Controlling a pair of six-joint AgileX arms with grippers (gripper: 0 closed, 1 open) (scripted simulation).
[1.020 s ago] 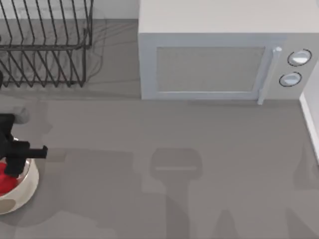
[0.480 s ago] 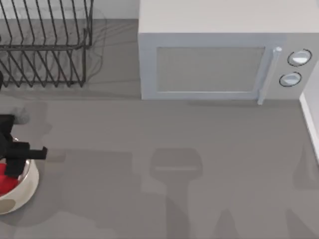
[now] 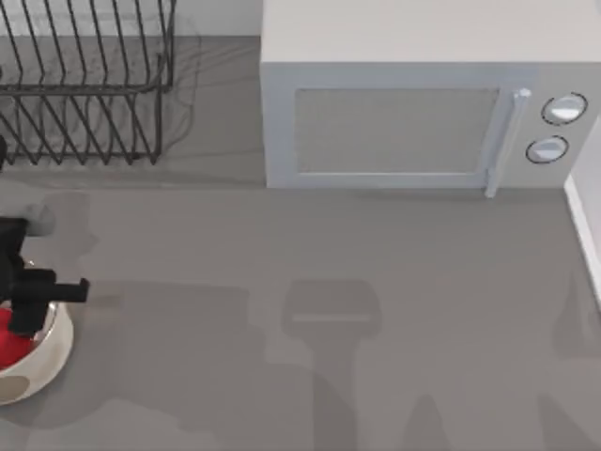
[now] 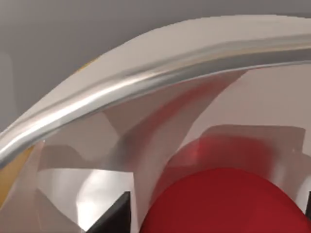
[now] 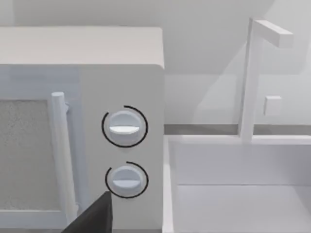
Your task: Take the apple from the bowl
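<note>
The cream-white bowl [image 3: 58,349] stands at the table's far left edge, with the red apple [image 3: 9,346] inside it. My left gripper [image 3: 23,305] hangs over the bowl, covering part of the apple. In the left wrist view the bowl's glossy rim [image 4: 146,77] arcs across, and the apple [image 4: 223,204] lies just below it. My left gripper [image 4: 214,216] is open, with one dark fingertip [image 4: 116,218] beside the apple and a small gap between them. My right gripper [image 5: 92,218] is parked off to the right, facing the microwave.
A black wire dish rack [image 3: 84,85] stands at the back left. A white microwave [image 3: 413,103] with two knobs [image 5: 124,126] fills the back right. A white basin [image 5: 233,184] lies at the right edge. Bare grey tabletop [image 3: 310,282] stretches across the middle.
My left gripper has sunk a little lower over the bowl and now covers more of the apple. The bowl and apple have stayed put.
</note>
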